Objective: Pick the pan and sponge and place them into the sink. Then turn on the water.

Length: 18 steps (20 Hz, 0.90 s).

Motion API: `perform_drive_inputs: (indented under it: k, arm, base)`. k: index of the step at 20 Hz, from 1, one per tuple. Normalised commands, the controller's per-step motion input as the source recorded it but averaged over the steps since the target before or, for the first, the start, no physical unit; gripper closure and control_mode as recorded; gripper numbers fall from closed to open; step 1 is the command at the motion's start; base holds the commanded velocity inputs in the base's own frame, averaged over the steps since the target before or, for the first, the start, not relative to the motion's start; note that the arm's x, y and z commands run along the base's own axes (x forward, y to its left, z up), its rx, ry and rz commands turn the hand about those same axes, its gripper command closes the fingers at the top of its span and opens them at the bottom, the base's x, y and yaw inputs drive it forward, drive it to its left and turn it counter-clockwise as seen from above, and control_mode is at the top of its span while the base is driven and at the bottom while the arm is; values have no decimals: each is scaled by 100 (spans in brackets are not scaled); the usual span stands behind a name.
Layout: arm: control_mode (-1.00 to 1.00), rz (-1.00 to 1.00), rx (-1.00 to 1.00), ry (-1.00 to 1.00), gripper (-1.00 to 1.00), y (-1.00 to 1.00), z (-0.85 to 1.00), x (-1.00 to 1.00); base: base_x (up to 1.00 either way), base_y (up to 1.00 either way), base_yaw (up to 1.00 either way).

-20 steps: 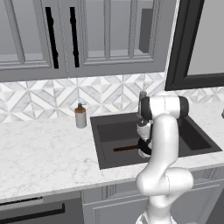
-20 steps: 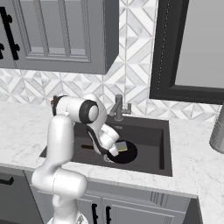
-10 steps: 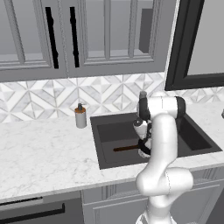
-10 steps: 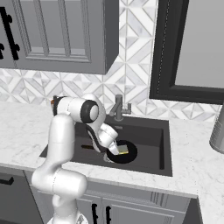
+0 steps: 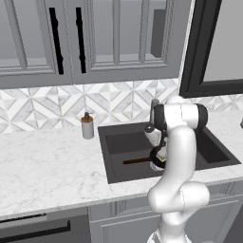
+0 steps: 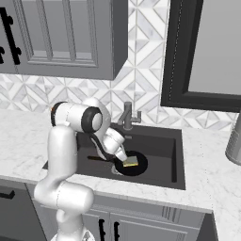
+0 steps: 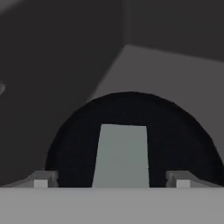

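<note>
- Left base view: a dark grey sink [image 5: 118,166] is sunk into a white marble counter [image 5: 47,171]. The white arm reaches down into the basin from the front edge. The black pan [image 5: 155,159] lies on the sink floor, mostly hidden behind the arm, and its brown handle points toward the left wall of the basin. A sliver of the yellow sponge [image 5: 163,160] shows at the pan. A soap bottle [image 5: 87,126] stands on the counter just beside the sink's back left corner.
- Right base view: the pan [image 6: 137,166] rests on the sink [image 6: 164,155] floor near the basin's front edge, with the sponge [image 6: 131,161] lying inside it. The gripper [image 6: 123,158] hangs just beside the sponge, over the pan's left rim. The grey faucet [image 6: 127,116] rises at the back edge of the sink. A metal canister [image 6: 234,141] stands on the counter by the right edge.
- Hand view: the two fingertips [image 7: 41,179] stand spread wide, with nothing between them. The sponge [image 7: 122,155], its grey-green face toward the camera, lies in the pan [image 7: 183,144] between and beyond the tips, apart from both.
</note>
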Motion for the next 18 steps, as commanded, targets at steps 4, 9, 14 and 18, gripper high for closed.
perform_drive_inputs:
  k: [4,9,14,18]
  arm:
    - [-100,0,-1,-1,-100,64,43,-53]
    - [-100,0,-2,-6,-100,90,35,-56]
    - [-100,2,-2,-1,-100,75,90,-45]
    - [-100,9,-2,0,-100,50,100,-39]
  base:
    - [0,0,0]
    - [0,0,0]
    - [0,0,0]
    - [0,0,0]
